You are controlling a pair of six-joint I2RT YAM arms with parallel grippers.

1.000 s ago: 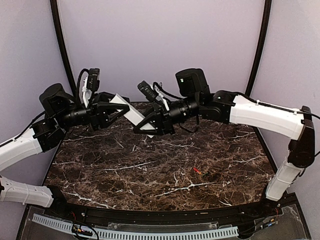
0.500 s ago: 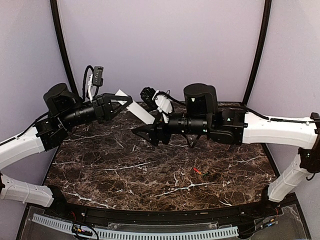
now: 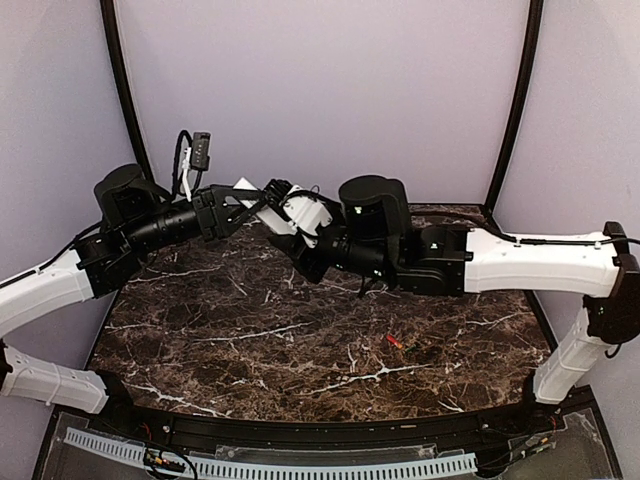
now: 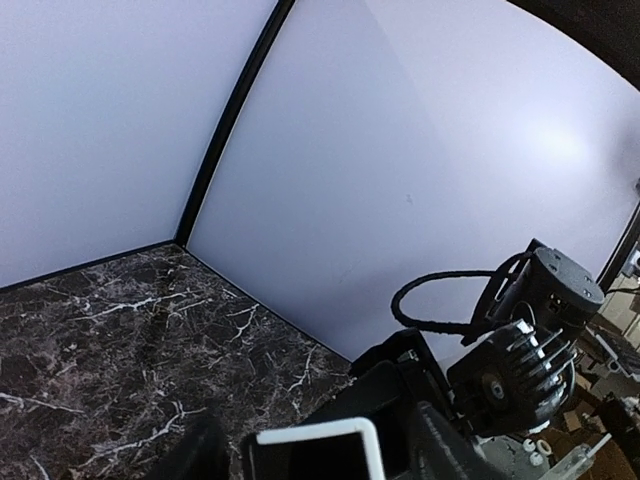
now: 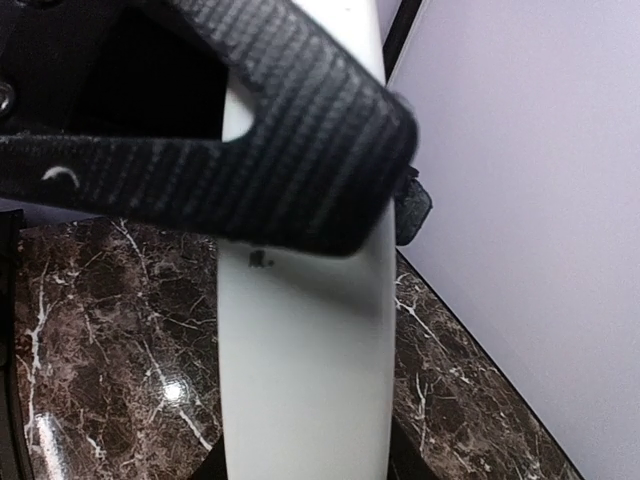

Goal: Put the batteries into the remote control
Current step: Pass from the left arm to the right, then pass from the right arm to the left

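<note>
1. Lilac walls [image 3: 320,90] enclose a dark marble table [image 3: 220,340].
2. Batteries [image 3: 403,344] lie on the marble front-right, well apart from both arms.
3. Remote control [image 3: 243,187] is aloft at the rear, clamped in the right gripper. The left gripper is opening around it.

Soft, even light from above fills the overhead view; shadows on the table [image 3: 300,350] are faint; the wall [image 3: 320,90] is evenly pale. The left wrist view has a bright patch on the wall, a bowed post [image 4: 235,120] and a dark upper corner. In the right wrist view a glare spot sits on the table; the remote control [image 5: 300,380] blurs from closeness.
</note>
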